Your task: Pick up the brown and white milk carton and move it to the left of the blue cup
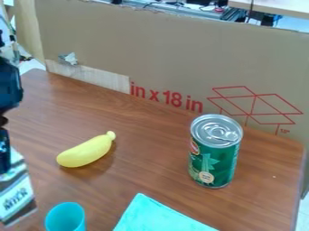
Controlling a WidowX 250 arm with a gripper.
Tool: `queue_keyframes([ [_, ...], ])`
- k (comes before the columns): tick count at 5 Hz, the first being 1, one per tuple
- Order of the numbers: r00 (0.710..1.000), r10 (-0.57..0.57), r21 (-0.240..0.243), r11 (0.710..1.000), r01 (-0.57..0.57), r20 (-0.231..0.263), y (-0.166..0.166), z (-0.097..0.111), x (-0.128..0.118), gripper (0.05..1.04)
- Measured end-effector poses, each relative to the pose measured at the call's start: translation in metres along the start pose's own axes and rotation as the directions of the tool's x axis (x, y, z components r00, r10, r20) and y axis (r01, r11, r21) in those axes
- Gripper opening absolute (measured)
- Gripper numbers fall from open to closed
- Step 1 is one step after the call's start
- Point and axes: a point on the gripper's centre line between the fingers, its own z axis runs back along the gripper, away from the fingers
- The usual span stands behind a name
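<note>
At the left edge, the black gripper hangs low, partly cut off by the frame. Directly below and touching its visible end in this view is a grey and white printed carton, tilted; whether it is held I cannot tell. To the right of the gripper, a yellow toy banana lies slantwise on the brown wooden table. A teal cup stands at the bottom left, beside the carton. A turquoise cloth lies at the bottom centre. On the right a green can with a silver lid stands upright.
A tall cardboard panel with red print runs along the table's far side. The table's right edge lies just beyond the can. Cables and equipment show behind the panel at the top.
</note>
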Motion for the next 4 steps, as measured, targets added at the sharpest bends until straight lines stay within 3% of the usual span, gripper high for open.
queue_keyframes([
  [1, 0.995, 0.042, 0.016, 0.999, -0.043, 0.088, 0.011, -0.007, 0.0126, 0.834],
  [2, 0.988, 0.085, 0.031, 0.995, -0.09, 0.127, 0.0155, -0.0116, 0.0154, 0.834],
  [4, 0.979, 0.181, 0.106, 0.976, -0.19, 0.09, 0.021, -0.0155, 0.0068, 0.834],
])
